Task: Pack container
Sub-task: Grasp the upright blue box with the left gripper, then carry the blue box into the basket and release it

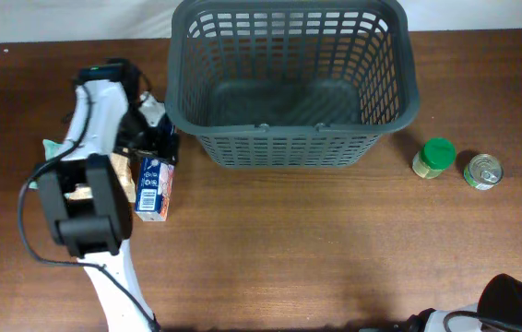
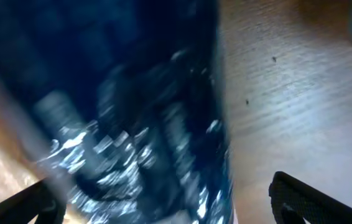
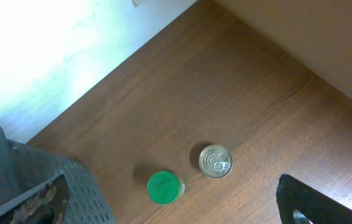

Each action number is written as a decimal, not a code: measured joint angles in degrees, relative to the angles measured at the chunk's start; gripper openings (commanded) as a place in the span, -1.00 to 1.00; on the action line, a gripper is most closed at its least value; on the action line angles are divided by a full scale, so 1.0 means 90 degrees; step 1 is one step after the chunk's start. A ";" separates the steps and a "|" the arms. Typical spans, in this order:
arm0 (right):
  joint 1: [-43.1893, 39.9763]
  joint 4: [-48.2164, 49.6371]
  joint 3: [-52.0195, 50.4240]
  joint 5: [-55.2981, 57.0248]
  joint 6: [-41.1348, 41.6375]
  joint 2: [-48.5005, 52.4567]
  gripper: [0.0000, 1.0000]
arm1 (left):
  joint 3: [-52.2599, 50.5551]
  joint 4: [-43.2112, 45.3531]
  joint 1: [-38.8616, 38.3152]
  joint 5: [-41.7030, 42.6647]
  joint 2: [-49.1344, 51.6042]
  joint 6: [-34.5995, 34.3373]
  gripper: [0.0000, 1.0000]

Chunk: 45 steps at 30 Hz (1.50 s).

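The container (image 1: pixel 293 138), a large dark grey slotted basket, stands at the back middle of the table and looks empty; its corner shows in the right wrist view (image 3: pixel 14 174). My left gripper (image 1: pixel 155 138) is low beside the basket's left wall, over a blue and white carton (image 1: pixel 155 184). In the left wrist view its fingers (image 2: pixel 163 202) are wide apart, with a blurred dark blue pack (image 2: pixel 132 124) between them, not clamped. My right gripper (image 3: pixel 173 208) is open and empty, high above a green-lidded jar (image 3: pixel 165 188) and a tin can (image 3: pixel 216 160).
The jar (image 1: pixel 436 157) and the can (image 1: pixel 482 171) stand right of the basket. A brownish packet (image 1: pixel 124 177) and a pale green item (image 1: pixel 51 146) lie under my left arm. The right arm's base (image 1: pixel 519 304) is at the front right corner.
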 measured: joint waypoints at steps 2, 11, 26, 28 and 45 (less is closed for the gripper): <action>0.0000 0.0000 0.0000 0.0002 0.0000 0.0000 0.98 | 0.0000 0.0058 -0.0185 -0.0253 0.0075 -0.0107 0.80; 0.0000 0.0000 0.0000 0.0022 0.0000 0.0000 0.97 | 0.0034 0.0151 -0.0306 -0.0653 0.0510 -0.0505 -0.97; 0.0000 0.0000 0.0000 0.0036 0.0002 0.0000 0.97 | 0.4743 -0.1702 0.0274 -0.1103 0.0826 -0.0984 -0.96; 0.0000 -0.0002 0.0000 0.0041 0.0002 0.0000 0.97 | 0.5850 -0.1654 0.0233 -0.1093 0.0787 -0.0950 -0.96; 0.0000 0.0000 0.0000 0.0041 0.0005 0.0000 0.97 | 0.7368 -0.0024 -0.3310 -0.0131 -0.0143 0.4085 -0.96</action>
